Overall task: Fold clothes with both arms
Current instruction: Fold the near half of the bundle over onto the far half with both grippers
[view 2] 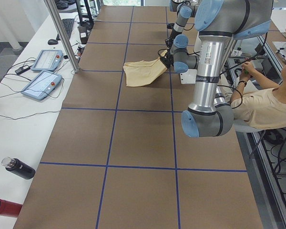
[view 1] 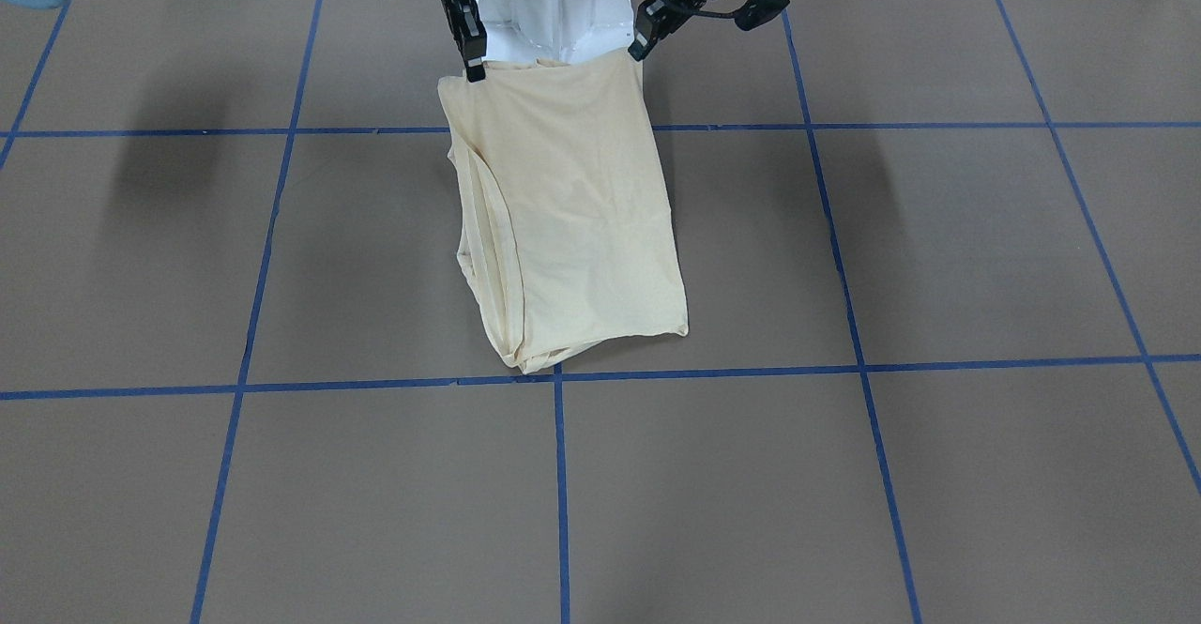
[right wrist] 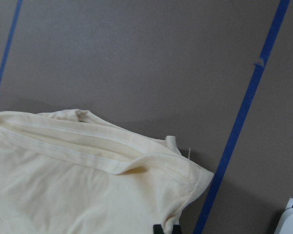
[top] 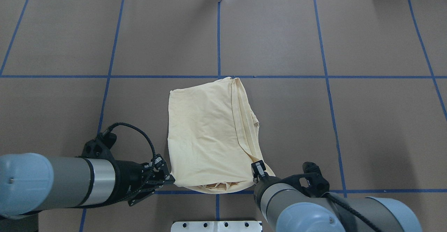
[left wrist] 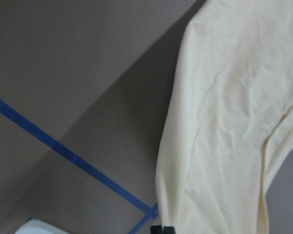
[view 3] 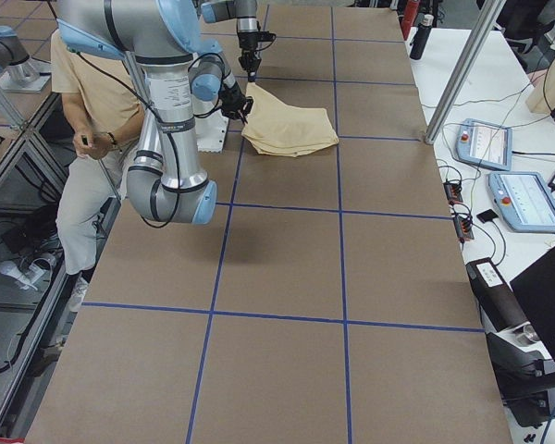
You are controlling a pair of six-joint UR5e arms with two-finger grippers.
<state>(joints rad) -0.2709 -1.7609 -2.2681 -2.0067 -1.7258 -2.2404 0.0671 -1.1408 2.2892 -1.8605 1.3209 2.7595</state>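
The shirt [top: 206, 134] is a narrow folded strip whose long axis runs straight away from the white base [top: 216, 226]. Its far end rests on the table and its near end is lifted. The left gripper [top: 170, 179] is clenched on one base-side corner and the right gripper [top: 257, 169] on the other, both equally close. The next fold likely carries this edge away from the base.

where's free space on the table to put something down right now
Bare brown table shows in the grid squares either side of the shirt and across the whole far row beyond the blue tape line. It is crowded at the near edge, where the left hand and right hand pinch the shirt's near corners by the white base.
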